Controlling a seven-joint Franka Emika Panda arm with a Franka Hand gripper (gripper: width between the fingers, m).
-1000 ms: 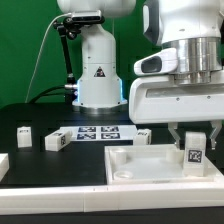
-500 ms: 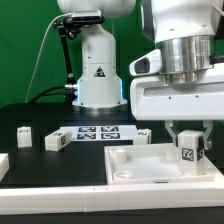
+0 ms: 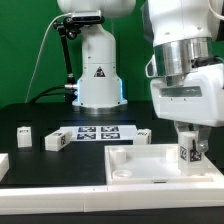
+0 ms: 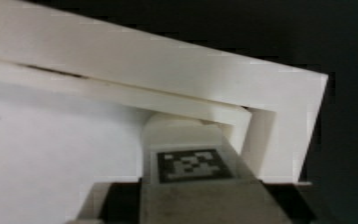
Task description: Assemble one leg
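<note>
My gripper point(image 3: 189, 150) is shut on a leg point(image 3: 188, 153), a small white block with a square tag, and holds it upright over the near right corner of the large white tray-like part point(image 3: 135, 165). In the wrist view the held leg point(image 4: 195, 160) stands right at the inside corner of the tray's raised rim point(image 4: 194, 70). Whether it touches the tray floor I cannot tell. Two loose legs point(image 3: 52, 141) point(image 3: 23, 132) lie on the black table at the exterior view's left, and another point(image 3: 142, 135) lies behind the tray.
The marker board point(image 3: 98, 132) lies behind the tray in the middle. The robot base point(image 3: 97, 70) stands at the back. A white part point(image 3: 3, 165) sits at the exterior view's left edge.
The wrist has turned and the gripper has stayed in place with the leg still in it, at the tray's corner.
</note>
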